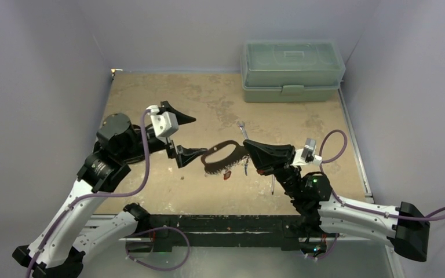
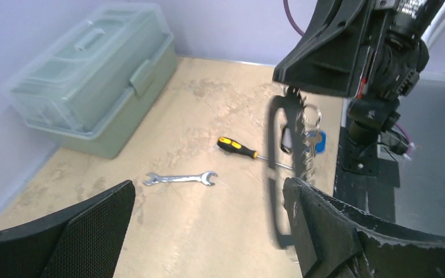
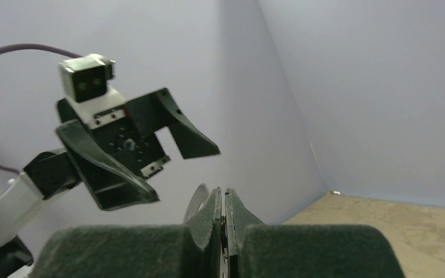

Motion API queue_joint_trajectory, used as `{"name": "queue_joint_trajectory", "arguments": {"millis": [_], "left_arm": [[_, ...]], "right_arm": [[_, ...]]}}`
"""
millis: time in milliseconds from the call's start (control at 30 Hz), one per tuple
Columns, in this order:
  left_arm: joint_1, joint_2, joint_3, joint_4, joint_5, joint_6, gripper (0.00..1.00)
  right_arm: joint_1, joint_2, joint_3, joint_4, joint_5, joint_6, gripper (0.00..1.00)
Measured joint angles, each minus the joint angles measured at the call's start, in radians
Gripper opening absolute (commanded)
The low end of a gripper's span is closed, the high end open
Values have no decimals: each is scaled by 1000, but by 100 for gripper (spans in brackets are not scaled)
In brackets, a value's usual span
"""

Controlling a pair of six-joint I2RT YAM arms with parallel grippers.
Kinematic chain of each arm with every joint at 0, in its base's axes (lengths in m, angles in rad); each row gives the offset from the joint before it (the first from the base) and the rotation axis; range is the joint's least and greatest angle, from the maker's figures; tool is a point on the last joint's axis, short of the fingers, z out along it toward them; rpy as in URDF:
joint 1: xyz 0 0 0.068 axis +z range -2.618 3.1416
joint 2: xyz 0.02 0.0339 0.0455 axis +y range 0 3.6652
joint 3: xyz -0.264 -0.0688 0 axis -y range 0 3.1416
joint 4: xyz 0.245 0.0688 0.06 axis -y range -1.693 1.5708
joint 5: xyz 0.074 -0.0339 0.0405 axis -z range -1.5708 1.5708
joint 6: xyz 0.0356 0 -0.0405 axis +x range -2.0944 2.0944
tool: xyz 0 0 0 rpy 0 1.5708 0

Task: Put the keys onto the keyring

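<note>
My right gripper (image 1: 246, 147) is shut on one end of the dark D-shaped wire brush and holds it above the table. Wire bristles line the brush's lower edge. In the left wrist view the wire brush stands on edge, blurred, with keys (image 2: 309, 142) and a blue head (image 2: 320, 143) beside it. My left gripper (image 1: 200, 136) is open, and its lower finger (image 1: 191, 154) is close to the brush's free end. The right wrist view shows the shut fingers (image 3: 211, 208) with the brush's edge (image 3: 199, 198) between them.
A green toolbox (image 1: 292, 69) stands at the back right. A silver wrench (image 2: 179, 178) and a yellow-and-black screwdriver (image 2: 237, 147) lie on the table under the grippers. Walls close in on the left, back and right.
</note>
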Motion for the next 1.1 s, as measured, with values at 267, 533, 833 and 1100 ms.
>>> {"name": "queue_joint_trajectory", "arguments": {"millis": [267, 533, 833, 1100], "left_arm": [[0, 170, 7, -33, 150, 16, 77], [-5, 170, -111, 119, 269, -112, 78], [-18, 15, -351, 374, 167, -246, 79], [-185, -66, -542, 662, -19, -336, 90]], "right_arm": [[0, -61, -14, -2, -87, -26, 0], [0, -53, -24, -1, -72, -37, 0], [0, 68, 4, -45, 109, -11, 0], [0, 148, 85, -103, 243, 24, 0]]}}
